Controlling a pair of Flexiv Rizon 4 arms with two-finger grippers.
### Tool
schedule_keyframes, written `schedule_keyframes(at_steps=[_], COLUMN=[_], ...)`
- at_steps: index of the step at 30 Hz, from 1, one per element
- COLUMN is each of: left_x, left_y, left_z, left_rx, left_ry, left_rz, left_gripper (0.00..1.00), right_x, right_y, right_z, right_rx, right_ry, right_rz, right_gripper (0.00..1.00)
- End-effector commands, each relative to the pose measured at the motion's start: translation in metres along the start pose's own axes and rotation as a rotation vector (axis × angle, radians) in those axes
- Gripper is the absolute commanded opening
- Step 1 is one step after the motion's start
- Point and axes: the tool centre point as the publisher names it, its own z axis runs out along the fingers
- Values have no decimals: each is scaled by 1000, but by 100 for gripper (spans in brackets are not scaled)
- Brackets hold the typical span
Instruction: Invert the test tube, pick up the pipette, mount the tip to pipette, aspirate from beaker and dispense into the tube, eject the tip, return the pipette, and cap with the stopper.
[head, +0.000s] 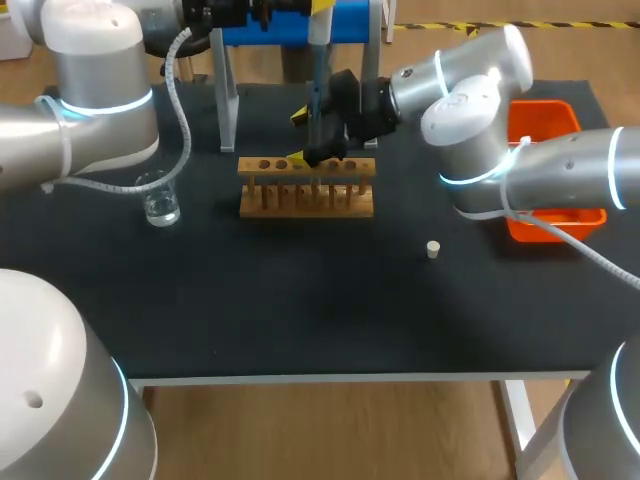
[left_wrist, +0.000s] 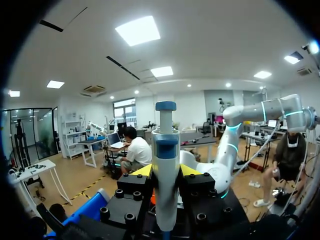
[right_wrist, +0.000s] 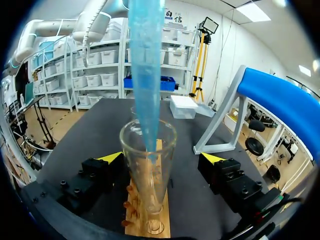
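The left pincer (left_wrist: 166, 171) grips the pipette (left_wrist: 165, 150) upright above the wooden rack (head: 306, 190). Its blue tip (right_wrist: 145, 75) dips into the mouth of the test tube (right_wrist: 148, 170) standing in the rack. The right pincer (right_wrist: 162, 159) stands wide around that test tube. On the tabletop (head: 300, 300), the beaker (head: 160, 200) sits left of the rack and the stopper (head: 433, 250) to its right.

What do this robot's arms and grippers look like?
The left arm and right arm are thick rounded silver-white tubes with glowing pale-blue rings at the joints and pale cables alongside. The left gripper and right gripper are blocky black, studded with bolt heads, each with two yellow-tipped fingers.
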Motion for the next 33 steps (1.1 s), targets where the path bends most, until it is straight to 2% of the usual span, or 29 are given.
schedule_keyframes(at_steps=[1,24,33], left_x=[3,11,25], left_y=[-5,-23,-30], left_z=[1,5,-10], left_rx=[-7,-15,-17], left_ry=[-6,-23,-74], left_rz=[-1,16,43], left_gripper=[0,0,0], right_x=[-1,-1,-1], right_y=[0,0,0], right_z=[-1,-1,-1], right_rx=[1,1,1], right_ry=[3,3,3], right_rz=[0,0,0], right_gripper=[100,100,100])
